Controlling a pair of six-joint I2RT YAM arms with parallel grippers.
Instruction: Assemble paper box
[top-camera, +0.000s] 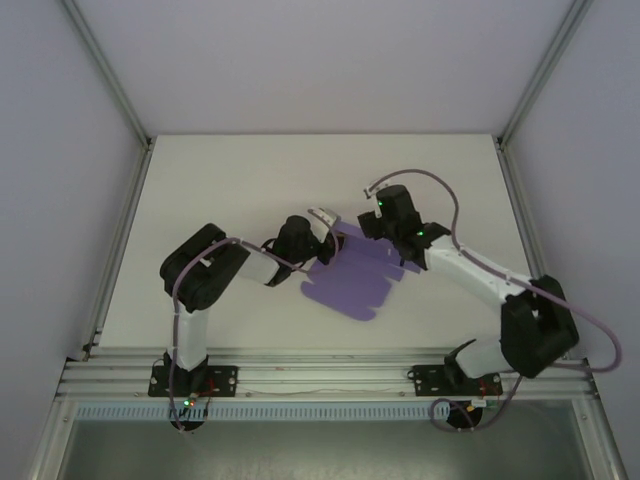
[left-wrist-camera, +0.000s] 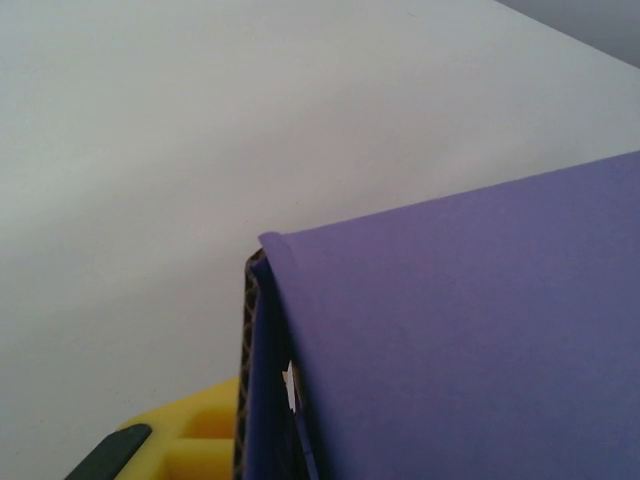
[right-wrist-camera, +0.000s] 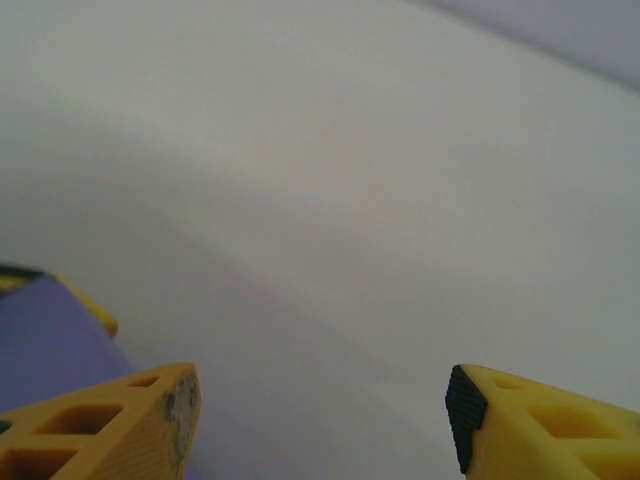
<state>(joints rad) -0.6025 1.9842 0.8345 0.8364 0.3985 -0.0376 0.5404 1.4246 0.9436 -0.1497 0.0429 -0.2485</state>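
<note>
The left gripper (top-camera: 322, 218) is slightly open around a raised flap of the paper box (top-camera: 350, 278) – the ribbed strip is the flap's cardboard edge – at the sheet's 11 o'clock corner. The right gripper (right-wrist-camera: 320, 400) hangs with its fingers wide apart at 1 o'clock. The purple sheet lies mid-table (top-camera: 250, 180).

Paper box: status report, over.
Left gripper slightly open around paper box flap. Right gripper open, empty, at sheet's edge. Sheet mostly flat, unassembled. Nothing blocking.

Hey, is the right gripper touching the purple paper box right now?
Cannot tell. The right wrist view shows the right gripper open over bare table, the paper box beside one finger, their meeting point hidden.
</note>
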